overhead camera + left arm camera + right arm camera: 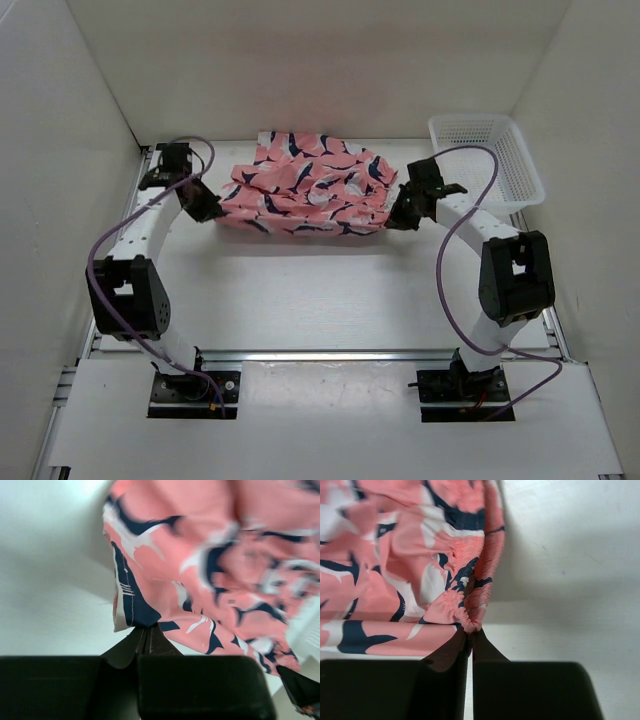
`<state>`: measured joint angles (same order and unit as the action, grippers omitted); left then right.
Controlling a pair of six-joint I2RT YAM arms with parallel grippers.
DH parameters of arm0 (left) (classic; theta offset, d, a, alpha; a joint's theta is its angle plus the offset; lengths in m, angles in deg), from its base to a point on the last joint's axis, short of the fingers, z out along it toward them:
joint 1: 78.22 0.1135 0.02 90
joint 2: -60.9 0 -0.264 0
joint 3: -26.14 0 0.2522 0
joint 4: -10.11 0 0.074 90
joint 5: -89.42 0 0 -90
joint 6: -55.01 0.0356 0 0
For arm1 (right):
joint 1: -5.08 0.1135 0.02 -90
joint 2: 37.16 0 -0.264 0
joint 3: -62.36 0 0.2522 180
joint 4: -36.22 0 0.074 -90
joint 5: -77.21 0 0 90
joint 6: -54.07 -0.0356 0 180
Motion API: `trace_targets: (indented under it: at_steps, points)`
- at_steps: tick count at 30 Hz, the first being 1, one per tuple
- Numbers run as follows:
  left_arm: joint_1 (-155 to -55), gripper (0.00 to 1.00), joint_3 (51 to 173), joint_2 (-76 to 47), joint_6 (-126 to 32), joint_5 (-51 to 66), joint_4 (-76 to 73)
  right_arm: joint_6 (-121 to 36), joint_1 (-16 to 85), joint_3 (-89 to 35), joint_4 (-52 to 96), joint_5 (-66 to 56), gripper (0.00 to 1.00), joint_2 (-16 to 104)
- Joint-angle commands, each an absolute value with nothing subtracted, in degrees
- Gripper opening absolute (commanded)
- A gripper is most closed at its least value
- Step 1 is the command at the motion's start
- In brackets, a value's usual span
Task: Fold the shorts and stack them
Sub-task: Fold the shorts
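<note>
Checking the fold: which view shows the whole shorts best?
Top external: the whole crumpled shorts show, held at both sides. Left wrist shows only a pinched corner; right wrist, only pinched elastic waistband.

The near half of the bench (320, 290) lies open between the two arms. Farther back the shorts (310, 185) stretch as a bunched barrier from the left fingers (125, 652) to the right fingers (447, 652), both pinched on its edges. The white basket (487, 160) blocks the far right corner, just beside the side wall (590, 150). Only a narrow strip of bench is free behind the shorts.
</note>
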<state>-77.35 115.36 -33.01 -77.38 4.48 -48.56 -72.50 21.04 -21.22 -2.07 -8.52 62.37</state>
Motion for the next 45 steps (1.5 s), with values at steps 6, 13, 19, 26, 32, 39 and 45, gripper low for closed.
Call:
trace_targets:
  at_steps: [6, 13, 19, 26, 32, 39, 45]
  points:
    - [-74.09, 0.10, 134.99, -21.02, -73.49, -4.00, -59.72, -63.53, 21.34, -34.10, -11.36, -14.11, 0.00, 54.61]
    - [-73.47, 0.10, 149.04, -15.75, -72.26, -2.16, -64.11, -59.22, 23.44, -47.36, -18.04, -13.49, 0.00, 46.61]
    - [-73.47, 0.10, 165.39, -9.95, -70.58, -3.74, -67.73, -54.30, 23.45, -62.74, -24.37, -11.74, 0.00, 38.17]
    - [-73.47, 0.10, 181.04, -4.40, -70.58, -7.34, -70.36, -53.76, 23.45, -80.41, -32.72, -6.48, 0.00, 34.04]
    - [-73.47, 0.10, 188.08, -2.64, -70.58, -7.34, -70.10, -54.82, 23.45, -83.76, -36.16, -6.89, 0.00, 29.56]
    - [-73.47, 0.10, 182.84, -5.19, -69.44, -3.75, -68.61, -57.37, 23.45, -75.61, -40.82, -18.31, 0.00, 26.21]
    - [-73.47, 0.10, 165.62, -10.53, -67.69, -1.29, -61.68, -56.58, 23.45, -53.24, -33.02, -26.58, 0.00, 25.68]
